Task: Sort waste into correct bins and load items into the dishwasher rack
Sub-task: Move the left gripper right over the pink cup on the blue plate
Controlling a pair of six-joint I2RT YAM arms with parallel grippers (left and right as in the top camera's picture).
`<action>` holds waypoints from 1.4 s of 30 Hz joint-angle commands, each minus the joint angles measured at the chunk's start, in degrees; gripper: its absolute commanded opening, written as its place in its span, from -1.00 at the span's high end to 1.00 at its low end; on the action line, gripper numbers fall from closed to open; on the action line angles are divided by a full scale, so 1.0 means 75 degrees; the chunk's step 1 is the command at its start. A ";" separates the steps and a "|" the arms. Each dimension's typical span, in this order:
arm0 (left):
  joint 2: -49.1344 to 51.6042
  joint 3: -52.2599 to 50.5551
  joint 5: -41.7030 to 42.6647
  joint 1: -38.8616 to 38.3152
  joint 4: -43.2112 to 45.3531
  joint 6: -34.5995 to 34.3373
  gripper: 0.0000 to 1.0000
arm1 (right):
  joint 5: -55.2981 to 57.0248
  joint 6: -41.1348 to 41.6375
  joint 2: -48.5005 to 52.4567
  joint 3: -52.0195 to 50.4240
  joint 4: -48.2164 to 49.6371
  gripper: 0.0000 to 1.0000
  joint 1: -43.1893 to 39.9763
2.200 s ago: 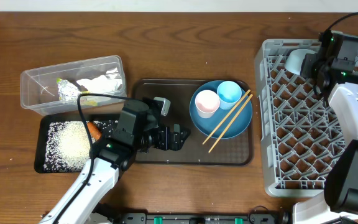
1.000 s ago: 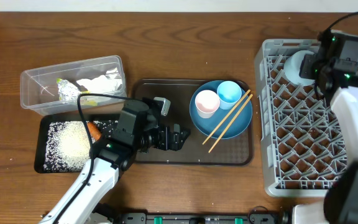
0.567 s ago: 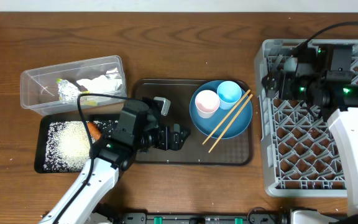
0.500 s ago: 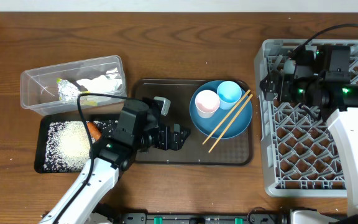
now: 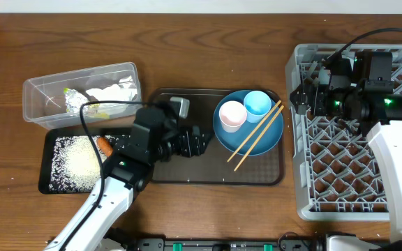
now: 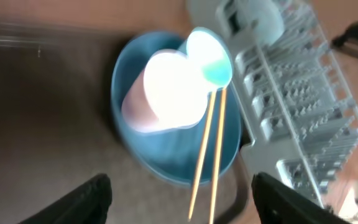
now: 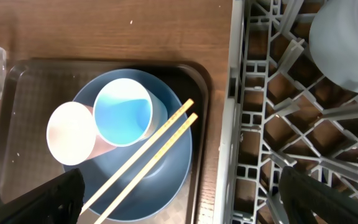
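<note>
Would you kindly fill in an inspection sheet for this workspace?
Surface: wooden table, brown serving tray on it.
Job's things: blue plate on that tray holds pink cup, light blue cup, chopsticks; bowl in the grey rack; clear tub holds tissue, foil; black tray holds rice, carrot.
Clutter: nothing seen.
Tools: left tool open, empty, facing the plate; right tool open, empty, at the rack's left edge.
Cables: black cable at left arm, another at right arm.
Surroundings: nothing seen.
</note>
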 commanded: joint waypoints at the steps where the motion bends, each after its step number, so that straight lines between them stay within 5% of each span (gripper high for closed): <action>1: -0.0096 0.0117 -0.0548 0.0003 0.0312 -0.0883 -0.50 | -0.0111 0.0076 0.0015 0.0006 -0.0012 -0.98 0.0061; 6: -0.0093 0.0137 -0.0749 -0.0026 0.0493 -0.1684 -0.50 | -0.0114 0.0076 0.0015 0.0006 -0.0012 -0.99 0.0061; 11: -0.0087 0.0367 -0.0804 -0.0195 0.0012 -0.1542 -0.44 | -0.0111 0.0076 0.0015 0.0006 -0.0012 -0.98 0.0061; 26: 0.1478 0.4628 -0.3177 -0.0839 -0.4835 -0.0041 -0.43 | -0.0111 0.0076 0.0015 0.0006 -0.0012 -0.98 0.0061; 29: 0.1950 0.4686 -0.3174 -0.0988 -0.4890 -0.0047 -0.45 | -0.0111 0.0076 0.0015 0.0006 -0.0012 -0.99 0.0061; 36: 0.2830 0.4683 -0.2856 -0.1052 -0.5074 -0.0047 -0.96 | -0.0111 0.0076 0.0015 0.0006 -0.0012 -0.98 0.0061; 40: 0.3153 0.4535 -0.2827 -0.1131 -0.5062 -0.0195 -1.00 | -0.0114 0.0076 0.0015 0.0006 -0.0012 -0.99 0.0061; 42: 0.3383 0.4433 -0.2827 -0.1218 -0.4829 -0.0344 -0.80 | -0.0111 0.0076 0.0015 0.0006 -0.0012 -0.98 0.0061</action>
